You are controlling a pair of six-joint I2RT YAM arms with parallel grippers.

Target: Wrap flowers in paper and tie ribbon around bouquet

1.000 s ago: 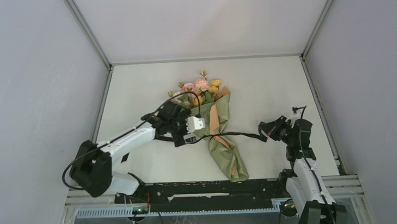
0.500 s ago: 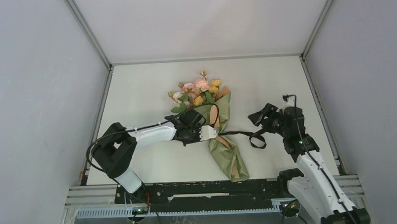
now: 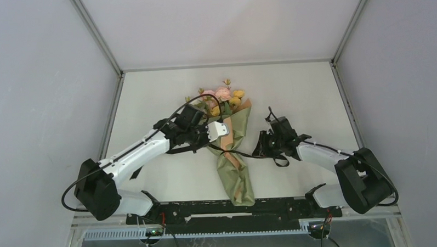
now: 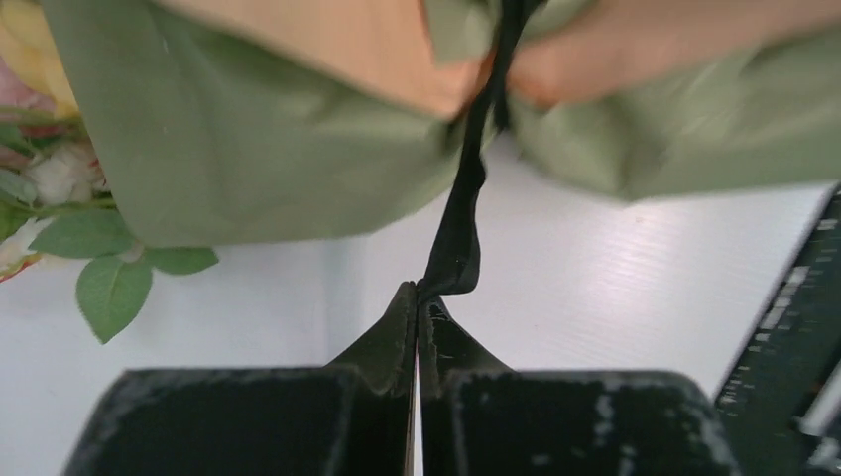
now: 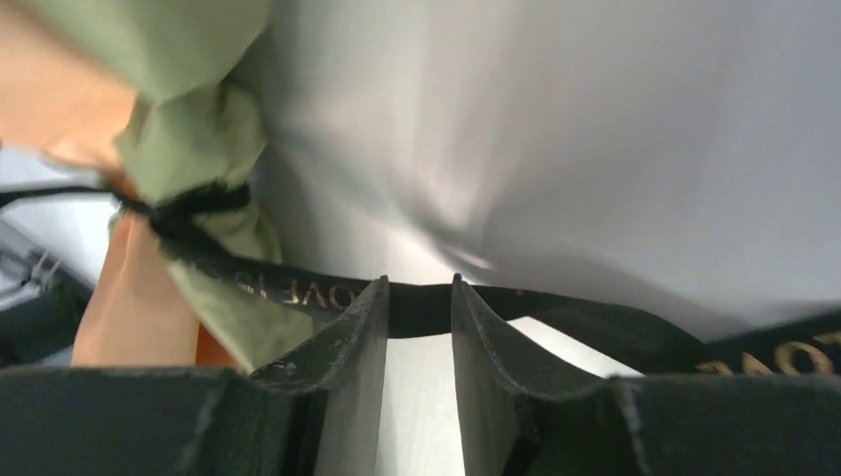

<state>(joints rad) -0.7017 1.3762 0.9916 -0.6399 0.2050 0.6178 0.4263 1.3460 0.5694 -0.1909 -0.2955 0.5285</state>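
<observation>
The bouquet [image 3: 234, 161] lies mid-table, pink and yellow flowers [image 3: 222, 96] at its far end, olive paper [image 3: 241, 186] tapering toward me. A black ribbon [image 3: 247, 156] crosses its waist, knotted around the paper [image 5: 188, 129]. My left gripper [image 3: 209, 142] sits just left of the cone. In its wrist view it [image 4: 417, 294] is shut on the ribbon [image 4: 458, 233], which runs taut up to the paper [image 4: 278, 149]. My right gripper [image 3: 262, 146] is right of the cone. There it [image 5: 417, 290] stands with a gap between its fingers, and the ribbon [image 5: 288, 288] crosses the tips.
White table [image 3: 150, 104] with grey walls on three sides. A slack ribbon loop [image 3: 283, 162] lies beside the right wrist. A black rail [image 3: 208, 209] runs along the near edge between the arm bases.
The left gripper closed on the ribbon and drew it left. The right gripper let go, swung left to the cone and is now part open over the ribbon. The bouquet's tail shifted left.
</observation>
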